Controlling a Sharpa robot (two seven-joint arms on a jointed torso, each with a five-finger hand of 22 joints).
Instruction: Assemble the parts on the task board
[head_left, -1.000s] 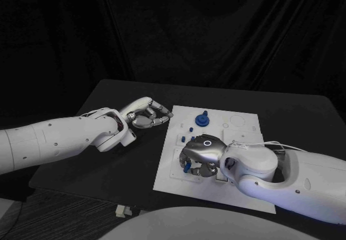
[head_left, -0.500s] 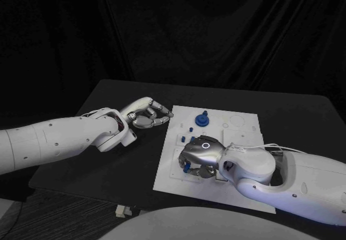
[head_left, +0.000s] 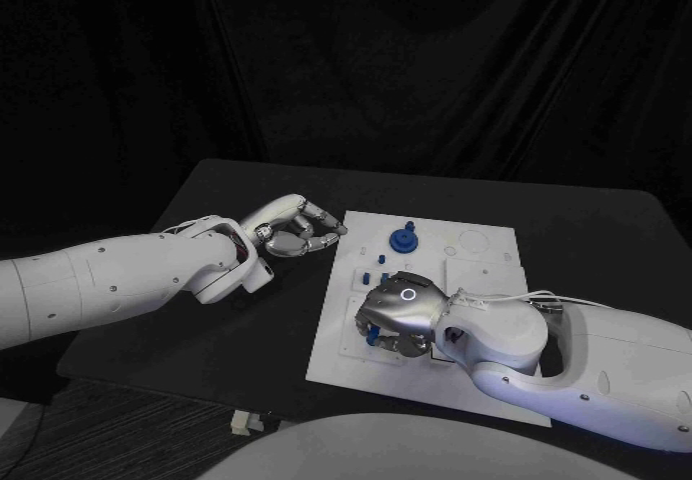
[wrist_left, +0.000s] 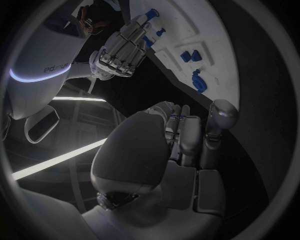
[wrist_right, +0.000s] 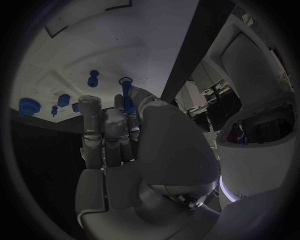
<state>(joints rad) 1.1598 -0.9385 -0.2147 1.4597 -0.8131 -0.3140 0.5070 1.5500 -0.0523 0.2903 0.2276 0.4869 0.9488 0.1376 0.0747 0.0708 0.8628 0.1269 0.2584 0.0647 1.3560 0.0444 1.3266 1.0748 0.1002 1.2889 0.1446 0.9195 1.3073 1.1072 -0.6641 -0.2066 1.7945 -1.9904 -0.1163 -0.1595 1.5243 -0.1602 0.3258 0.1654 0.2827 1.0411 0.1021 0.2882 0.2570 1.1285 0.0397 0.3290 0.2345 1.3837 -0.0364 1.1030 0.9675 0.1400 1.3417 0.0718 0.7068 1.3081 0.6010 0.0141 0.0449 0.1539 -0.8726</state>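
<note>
Evidently pinched a slim blue peg-shaped part (wrist_right: 127, 97) in the silver right hand (head_left: 398, 316), low over the near-left of the white task board (head_left: 476, 390), seemingly to seat it in a hole. Parked the silver left hand (head_left: 296, 228), curled on nothing, just off the board's left edge, presumably out of the way.

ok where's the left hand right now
In the head view the left hand sits curled over the black table, just off the task board's far left corner, across from the round blue part.
</note>
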